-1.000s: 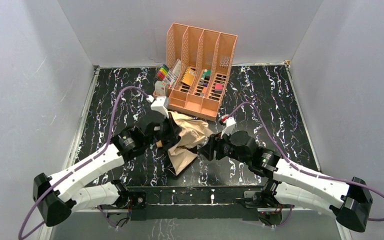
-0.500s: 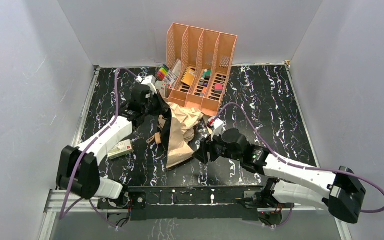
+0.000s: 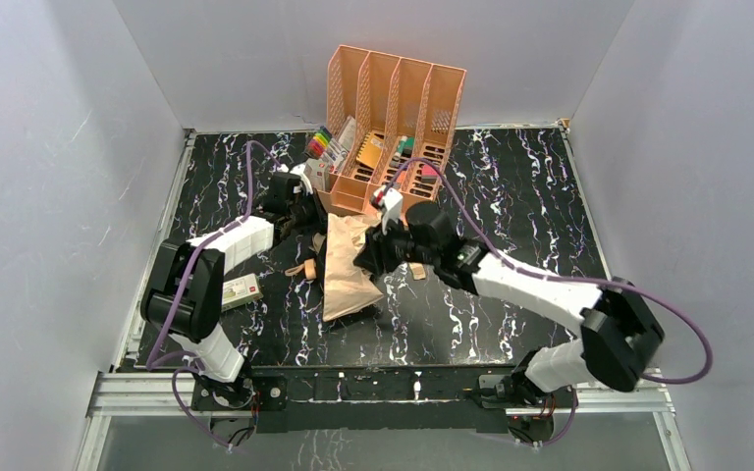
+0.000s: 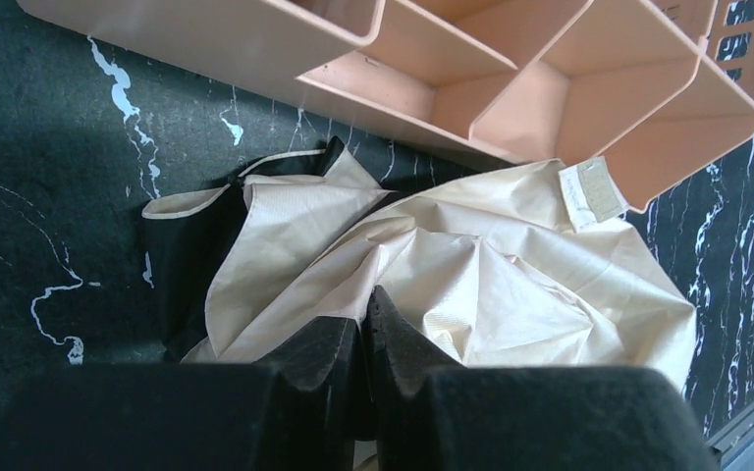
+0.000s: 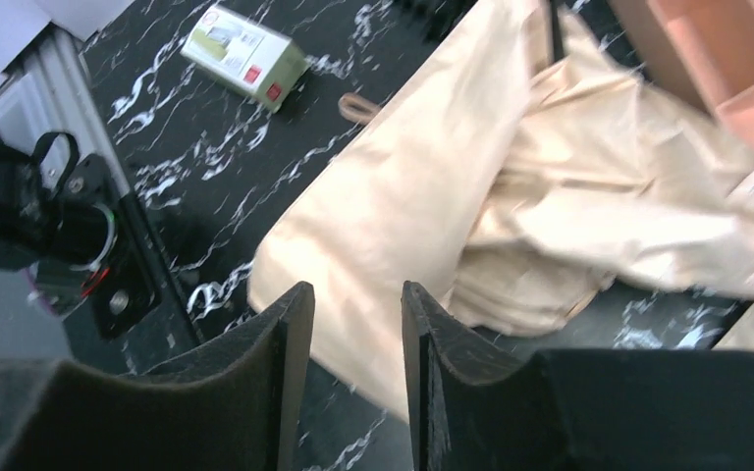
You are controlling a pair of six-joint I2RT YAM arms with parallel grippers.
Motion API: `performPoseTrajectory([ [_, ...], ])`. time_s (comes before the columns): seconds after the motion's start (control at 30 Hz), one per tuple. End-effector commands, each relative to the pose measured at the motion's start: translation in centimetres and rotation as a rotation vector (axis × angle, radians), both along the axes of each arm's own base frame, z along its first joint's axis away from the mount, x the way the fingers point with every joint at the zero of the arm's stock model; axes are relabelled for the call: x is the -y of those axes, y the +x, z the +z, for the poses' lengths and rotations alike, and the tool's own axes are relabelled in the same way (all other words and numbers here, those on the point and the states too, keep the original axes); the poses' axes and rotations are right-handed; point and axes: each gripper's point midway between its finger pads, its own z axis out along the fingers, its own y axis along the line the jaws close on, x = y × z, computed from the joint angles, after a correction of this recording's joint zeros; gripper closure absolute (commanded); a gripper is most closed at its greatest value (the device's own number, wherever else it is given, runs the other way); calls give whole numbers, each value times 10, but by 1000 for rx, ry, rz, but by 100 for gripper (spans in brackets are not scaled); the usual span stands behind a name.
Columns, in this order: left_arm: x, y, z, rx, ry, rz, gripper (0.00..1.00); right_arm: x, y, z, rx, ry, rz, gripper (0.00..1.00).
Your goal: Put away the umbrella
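Top external view, from the left: a small cream box (image 3: 241, 289) lies on the black marbled table (image 3: 520, 196) beside the left arm's upper link. The left arm reaches toward the far side, and the left gripper (image 3: 312, 211) sits at the far left corner of the umbrella (image 3: 346, 280), just in front of the peach file organizer (image 3: 393, 108). A pack of coloured markers (image 3: 320, 145) stands beside the organizer's left wall.

On the left wrist view the left gripper (image 4: 366, 304) has its fingers pressed together, with the tips against the tan canopy. Whether a fold is caught between them cannot be told.

The umbrella lies collapsed and crumpled on the table in the middle. Its long axis runs from the organizer's front edge toward the arms' bases, leaning slightly left at the near end. The tan face is up, and black fabric shows along the left edge. The far end touches or slips under the organizer's front lip. A small tan loop (image 3: 303, 268) lies just left of the bundle. Which end holds the handle cannot be made out.

To the right, the right gripper (image 3: 365, 257) comes in from the right side over the middle of the canopy. On the right wrist view its fingers (image 5: 285, 334) stand apart, with nothing between them and tan fabric below.
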Motion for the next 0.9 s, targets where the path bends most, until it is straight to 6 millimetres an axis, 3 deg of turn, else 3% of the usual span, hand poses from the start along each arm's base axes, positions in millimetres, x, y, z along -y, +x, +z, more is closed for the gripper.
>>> performPoseTrajectory([
  [0.0,3,-11,-10,-23,-11,-47,91,-24,37,27,55,91,87,56],
  [0.27,5,-14,-31,-75,4,-69,85,-71,64,1,-26,90,224,65],
  [0.47,2,-15,-33,-85,23,-69,80,-80,103,-35,-81,35,110,69],
  [0.63,-4,-9,-4,-22,36,-41,69,-72,135,-82,-172,-38,-1,69],
  [0.87,-35,-12,51,84,107,57,36,-53,162,-138,-259,-156,-134,67],
])
